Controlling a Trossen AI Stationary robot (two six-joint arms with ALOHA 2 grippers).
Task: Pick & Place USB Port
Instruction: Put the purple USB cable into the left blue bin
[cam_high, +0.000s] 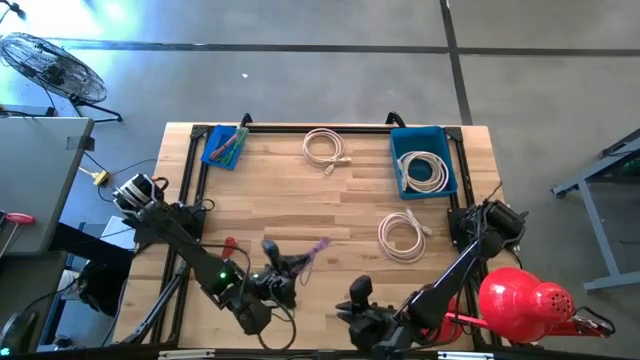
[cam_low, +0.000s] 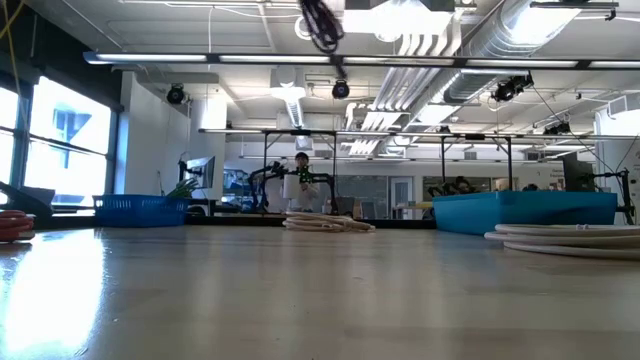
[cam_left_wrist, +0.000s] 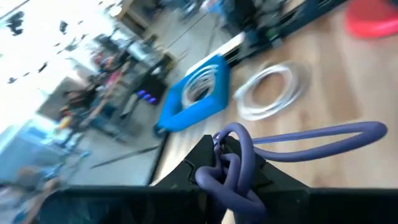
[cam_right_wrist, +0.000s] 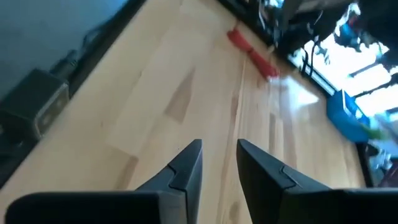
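A purple cable is bunched up in my left gripper, which is shut on it above the near middle of the table. In the left wrist view the cable sticks out past the fingers as a long loop. The low view shows its dark coils high above the table top. My right gripper hovers near the table's front edge, right of the left one. Its fingers stand a little apart over bare wood with nothing between them. My left gripper pinches a knotted bunch of the purple cable between its two fingers. The fingers lie nearly level and point toward the table's far right. A long loop reaches out ahead of them, and the cable is lifted clear of the table.
A blue bin with a white coil stands at the far right, and a smaller blue bin with coloured cables at the far left. Loose white coils and a red cable lie on the wood.
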